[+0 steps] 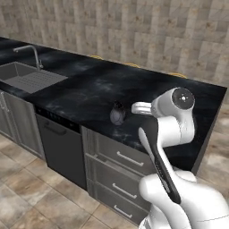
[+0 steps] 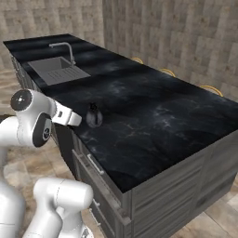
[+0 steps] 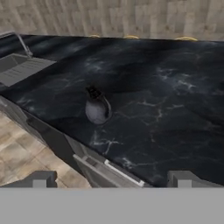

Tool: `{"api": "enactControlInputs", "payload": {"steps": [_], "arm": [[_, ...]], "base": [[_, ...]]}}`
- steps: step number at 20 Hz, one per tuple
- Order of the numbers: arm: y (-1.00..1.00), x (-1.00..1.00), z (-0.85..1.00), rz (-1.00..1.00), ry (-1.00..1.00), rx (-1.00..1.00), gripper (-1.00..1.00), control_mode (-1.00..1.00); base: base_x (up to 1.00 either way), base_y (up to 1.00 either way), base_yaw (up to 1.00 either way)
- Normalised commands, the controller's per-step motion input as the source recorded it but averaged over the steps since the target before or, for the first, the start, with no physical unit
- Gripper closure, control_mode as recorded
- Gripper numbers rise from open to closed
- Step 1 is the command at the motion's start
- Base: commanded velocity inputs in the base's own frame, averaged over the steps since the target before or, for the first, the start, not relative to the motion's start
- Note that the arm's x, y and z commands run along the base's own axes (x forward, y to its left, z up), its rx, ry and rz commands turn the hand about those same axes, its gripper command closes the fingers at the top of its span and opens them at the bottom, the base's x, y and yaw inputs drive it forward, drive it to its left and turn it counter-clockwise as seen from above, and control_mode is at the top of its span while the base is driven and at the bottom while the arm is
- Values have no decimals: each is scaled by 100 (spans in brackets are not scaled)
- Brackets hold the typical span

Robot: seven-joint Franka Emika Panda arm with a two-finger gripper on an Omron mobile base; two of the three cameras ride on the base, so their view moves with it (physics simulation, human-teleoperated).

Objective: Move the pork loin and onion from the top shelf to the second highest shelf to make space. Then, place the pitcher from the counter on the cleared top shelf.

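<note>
The claw (image 3: 111, 179) is spread wide and holds nothing, its two tips apart above the front edge of the surface (image 3: 166, 109). Ahead of it the pitcher (image 3: 96, 107) stands upright near that edge; its handle is hard to make out. Far left, a sink (image 3: 19, 68) is cut off by the frame.

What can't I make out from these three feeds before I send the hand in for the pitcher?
- Pitcher handle: too small and dark against the counter in the hand view to tell which way it points.
- Hand: just the two tips show, spread open; the bottom edge cuts off the rest.
- Sink: left edge cuts it off in the left base view.
</note>
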Motion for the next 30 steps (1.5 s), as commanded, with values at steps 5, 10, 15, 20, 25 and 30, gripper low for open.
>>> {"api": "enactControlInputs", "payload": {"steps": [5, 10, 15, 20, 25, 30], "arm": [[-19, 76, -25, 23, 3, 0, -100, -100], [-10, 71, -54, 44, 11, 0, -100, -100], [-8, 69, -36, 38, 13, 0, -100, -100], [0, 56, -2, 7, 10, 0, -100, -100], [0, 46, -1, 0, 4, 0, -100, -100], [4, 29, -13, 0, 0, -1, -100, -100]], "base": [[0, 0, 0], [0, 0, 0], [0, 0, 0], [0, 0, 0], [0, 0, 0], [0, 0, 0]]}}
